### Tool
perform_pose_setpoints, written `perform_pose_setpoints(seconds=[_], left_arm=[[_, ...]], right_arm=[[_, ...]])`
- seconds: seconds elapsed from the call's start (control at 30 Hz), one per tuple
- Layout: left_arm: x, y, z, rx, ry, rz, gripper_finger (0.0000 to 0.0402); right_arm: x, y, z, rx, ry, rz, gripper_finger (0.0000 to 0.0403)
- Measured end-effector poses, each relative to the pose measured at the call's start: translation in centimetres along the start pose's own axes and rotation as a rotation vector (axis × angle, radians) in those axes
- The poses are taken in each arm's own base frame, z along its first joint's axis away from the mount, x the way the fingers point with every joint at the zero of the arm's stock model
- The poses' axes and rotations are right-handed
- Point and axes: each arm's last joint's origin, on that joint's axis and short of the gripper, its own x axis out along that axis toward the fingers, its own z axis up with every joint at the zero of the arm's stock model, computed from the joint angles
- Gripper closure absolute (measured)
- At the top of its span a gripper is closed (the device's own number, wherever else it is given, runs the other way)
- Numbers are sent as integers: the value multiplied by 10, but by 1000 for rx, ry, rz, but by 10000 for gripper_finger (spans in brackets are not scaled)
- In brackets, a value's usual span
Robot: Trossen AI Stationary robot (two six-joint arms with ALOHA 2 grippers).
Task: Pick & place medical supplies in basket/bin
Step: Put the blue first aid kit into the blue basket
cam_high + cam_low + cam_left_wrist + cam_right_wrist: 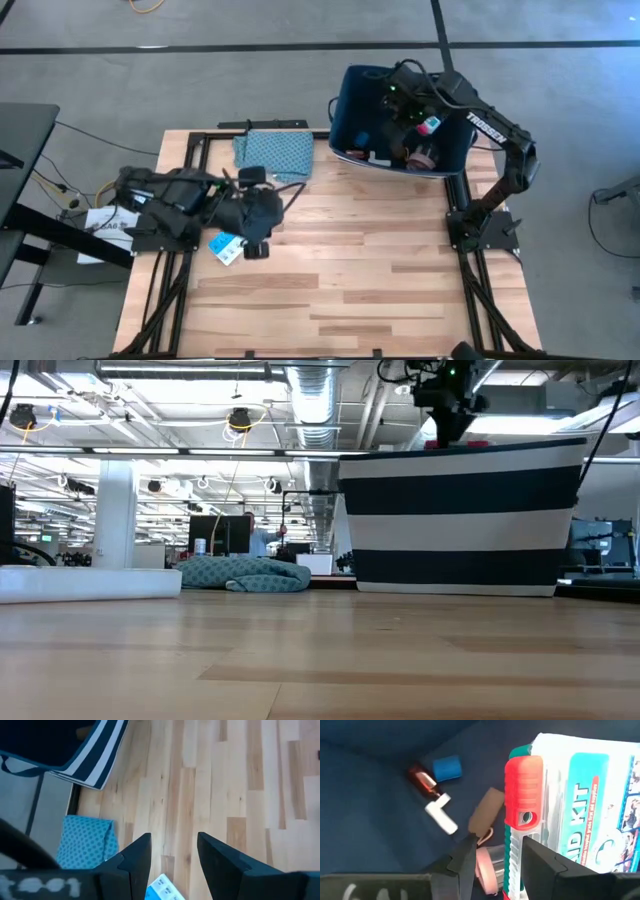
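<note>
Two items remain on the wooden table: the teal dotted cloth and the blue-white pill organizer, lying left of centre in the high view, just beneath the left gripper, whose fingers stand apart and empty. Light, rigid and smooth-sided, it probably wants a pinch across its narrow width. At upper right, the right gripper hangs inside the navy bin, fingers parted, above the teal-red flat box, pink roll, brown oblong, blue cube and red bottle.
</note>
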Motion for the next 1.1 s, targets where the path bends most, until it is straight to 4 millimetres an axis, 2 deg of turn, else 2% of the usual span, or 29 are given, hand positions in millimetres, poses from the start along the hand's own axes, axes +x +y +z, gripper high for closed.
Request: perform_pose_setpoints(seconds=[0.13, 0.3, 0.37, 0.67, 0.73, 0.8, 0.83, 0.87, 0.93, 0.97, 1.1], left_arm=[[-7, -13, -3, 19, -28, 13, 251], [-13, -23, -7, 28, -38, -13, 251], [-15, -27, -8, 54, -43, -18, 251], [-19, -32, -10, 97, -67, 10, 252], [-19, -32, -10, 94, -68, 12, 252], [-19, -32, -10, 91, -68, 12, 252], [-19, -33, -10, 93, -68, 11, 252], [-19, -33, -11, 95, -70, 9, 252], [-19, -34, -11, 96, -71, 11, 252], [-19, -34, -11, 97, -70, 10, 252], [-19, -34, -11, 96, -70, 10, 252]], right_arm=[[16, -7, 0, 82, 17, 20, 274], [63, -1, -2, 81, 167, 123, 269], [73, 0, -4, 55, 243, 119, 269], [87, -4, 3, 49, 220, 93, 270], [88, -2, 8, 68, 176, 204, 270], [87, 3, 8, -3, 163, 346, 270], [87, 4, 8, -47, 160, 348, 270], [87, 3, 8, -60, 164, 269, 271], [90, -6, 7, 26, 185, -10, 274], [92, -10, 6, 72, 198, -55, 275], [94, -17, 5, 74, 208, 151, 280]])
